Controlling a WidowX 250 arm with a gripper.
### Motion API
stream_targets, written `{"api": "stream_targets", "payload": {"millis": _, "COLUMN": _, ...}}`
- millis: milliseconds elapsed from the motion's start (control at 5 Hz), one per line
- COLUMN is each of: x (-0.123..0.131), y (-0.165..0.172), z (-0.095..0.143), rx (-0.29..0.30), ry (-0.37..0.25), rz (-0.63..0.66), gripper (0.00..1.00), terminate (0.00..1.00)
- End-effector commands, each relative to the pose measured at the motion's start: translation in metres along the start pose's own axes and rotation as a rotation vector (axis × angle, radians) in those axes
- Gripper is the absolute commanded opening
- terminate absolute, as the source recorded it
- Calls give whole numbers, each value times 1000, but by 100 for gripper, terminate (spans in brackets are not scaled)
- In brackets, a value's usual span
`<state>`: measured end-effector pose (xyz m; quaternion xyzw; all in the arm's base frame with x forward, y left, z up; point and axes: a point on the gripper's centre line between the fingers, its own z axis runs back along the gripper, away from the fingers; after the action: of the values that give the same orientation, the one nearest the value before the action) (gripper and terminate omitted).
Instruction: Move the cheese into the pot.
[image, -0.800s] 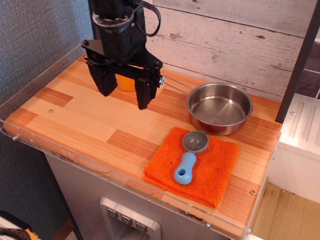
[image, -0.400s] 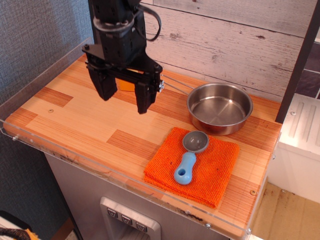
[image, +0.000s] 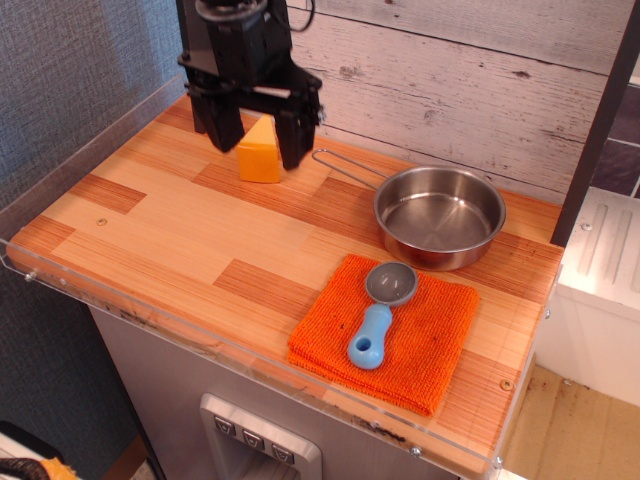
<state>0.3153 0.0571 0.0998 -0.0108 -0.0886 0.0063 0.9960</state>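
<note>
Nearest to us, an orange cloth (image: 420, 345) of nubbly woven fabric lies flat on the counter (image: 170, 230), a striped wood-grain top edged with clear plastic. On the cloth rests 1 small scoop (image: 383, 305), a grey bowl on a smooth blue handle with a hole at its end.

Just beyond the cloth stands the pot (image: 440, 217), shallow, round and mirror-bright steel, with a thin wire handle reaching left toward the far corner. We see nothing inside it, so we judge that the task's main move is not yet done.

Farther back and to the left sits the cheese (image: 260, 152), a small yellow-orange wedge with smooth, plastic-looking faces, resting on the counter well apart from the pot. The black end effector (image: 257, 137) hangs over it with its 2 fingers spread, 1 on each side of the wedge. We cannot tell whether either finger touches it, but the jaws stand apart and nothing is gripped.

As we read it, what remains is nearly everything: closing on the wedge, lifting it, carrying it right across to the pot and releasing it there. The smooth sloped faces may make the grip slippery.
</note>
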Motion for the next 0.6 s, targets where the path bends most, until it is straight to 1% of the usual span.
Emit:
{"api": "stream_targets", "payload": {"millis": 0, "x": 40, "y": 45, "z": 4, "rx": 71, "ry": -33, "rz": 66, "gripper": 100, "terminate": 0}}
{"api": "stream_targets", "payload": {"millis": 200, "x": 45, "y": 56, "z": -15, "rx": 83, "ry": -5, "rz": 129, "gripper": 100, "terminate": 0}}
{"api": "stream_targets", "payload": {"millis": 400, "x": 49, "y": 58, "z": -31, "rx": 96, "ry": 0, "rz": 170, "gripper": 100, "terminate": 0}}
